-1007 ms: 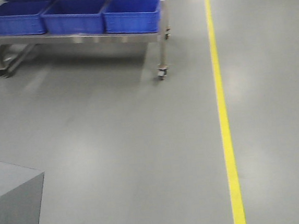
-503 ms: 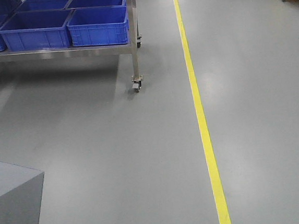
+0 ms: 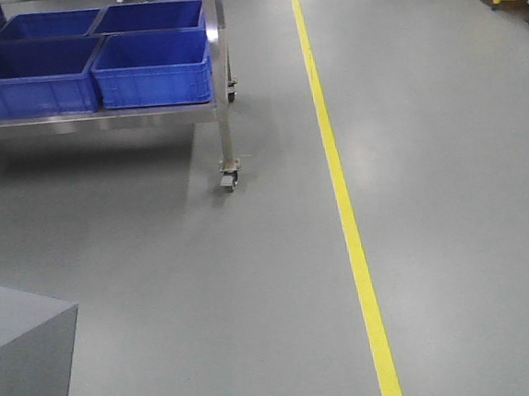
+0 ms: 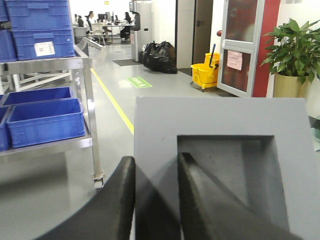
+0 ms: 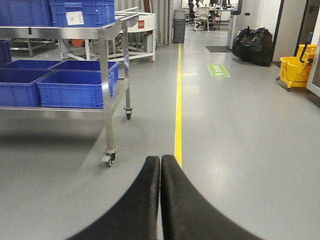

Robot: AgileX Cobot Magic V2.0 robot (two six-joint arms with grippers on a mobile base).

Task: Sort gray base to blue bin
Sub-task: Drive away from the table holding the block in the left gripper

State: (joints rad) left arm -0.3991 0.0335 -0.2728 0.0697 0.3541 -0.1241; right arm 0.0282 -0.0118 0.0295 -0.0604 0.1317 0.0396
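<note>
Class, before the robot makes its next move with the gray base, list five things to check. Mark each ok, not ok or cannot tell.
1. Grasp: left gripper shut on the gray base, pinching its recess wall: ok.
2. Spare arm: right gripper shut, holding nothing: ok.
3. Target: blue bin in view on the cart shelf: ok.
4. Bin close enough for a drop: probably not ok; bare floor lies between.
5. Room inside the bin: cannot tell.
</note>
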